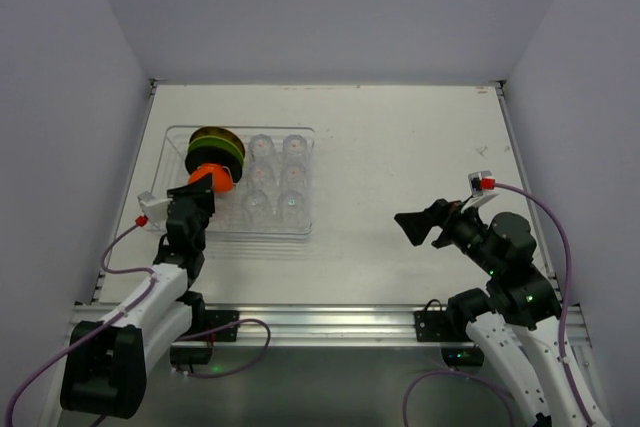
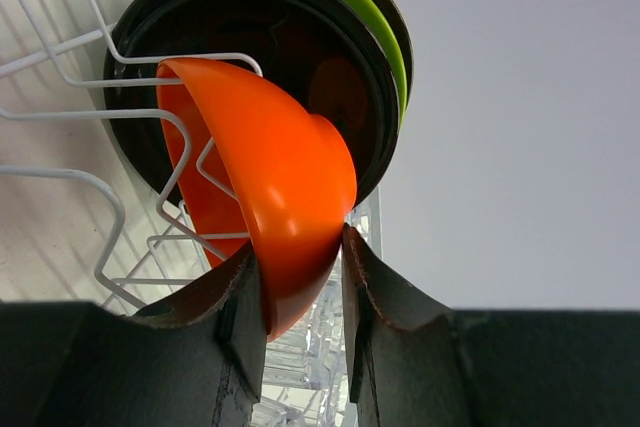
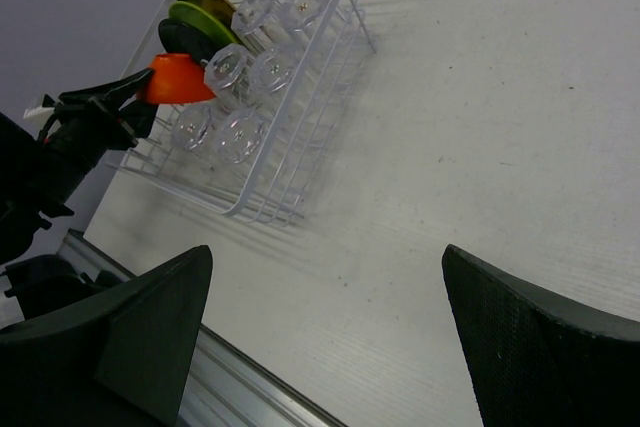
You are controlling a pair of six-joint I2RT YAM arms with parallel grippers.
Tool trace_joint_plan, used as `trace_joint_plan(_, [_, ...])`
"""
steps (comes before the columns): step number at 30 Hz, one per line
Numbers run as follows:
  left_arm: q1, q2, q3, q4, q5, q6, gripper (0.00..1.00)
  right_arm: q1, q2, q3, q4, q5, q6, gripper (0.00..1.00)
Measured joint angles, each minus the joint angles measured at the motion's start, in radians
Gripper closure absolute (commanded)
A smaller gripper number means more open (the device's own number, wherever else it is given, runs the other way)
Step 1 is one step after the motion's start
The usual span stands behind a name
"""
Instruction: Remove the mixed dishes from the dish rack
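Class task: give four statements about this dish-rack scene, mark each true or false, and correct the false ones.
1. The left tool is closed on the rim of the orange bowl. True.
2. The right tool holds a glass. False: it is open and empty, above the table.
3. Six clear glasses sit in the dish rack. True.
4. The plates lie flat on the table. False: they stand on edge in the rack, behind the bowl.
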Motion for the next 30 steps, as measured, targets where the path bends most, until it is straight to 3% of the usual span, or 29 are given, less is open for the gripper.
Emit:
trace_joint_plan(11, [-0.001,-0.038,0.083,0.006,-0.02,0.029,0.87,0.0,-0.005,0.0,0.0,0.0,-0.002,0.01])
trace_joint_plan(15, [-0.001,-0.042,0.122,0.021,-0.023,0.072,1.0,0.0,-0.005,0.0,0.0,0.0,-0.003,0.01])
trace_joint_plan(23, [-0.001,-0.125,0.148,-0.018,-0.008,0.145,1.0,0.0,-0.005,0.0,0.0,0.0,-0.003,0.01])
trace_joint_plan(27, [-0.001,-0.159,0.188,-0.09,0.031,0.244,1.0,0.0,-0.005,0.0,0.0,0.001,-0.003,0.01])
trace_joint_plan(30, [-0.011,-0.115,0.322,-0.179,0.129,0.396,1.0,0.0,-0.005,0.002,0.0,0.006,-0.002,0.01])
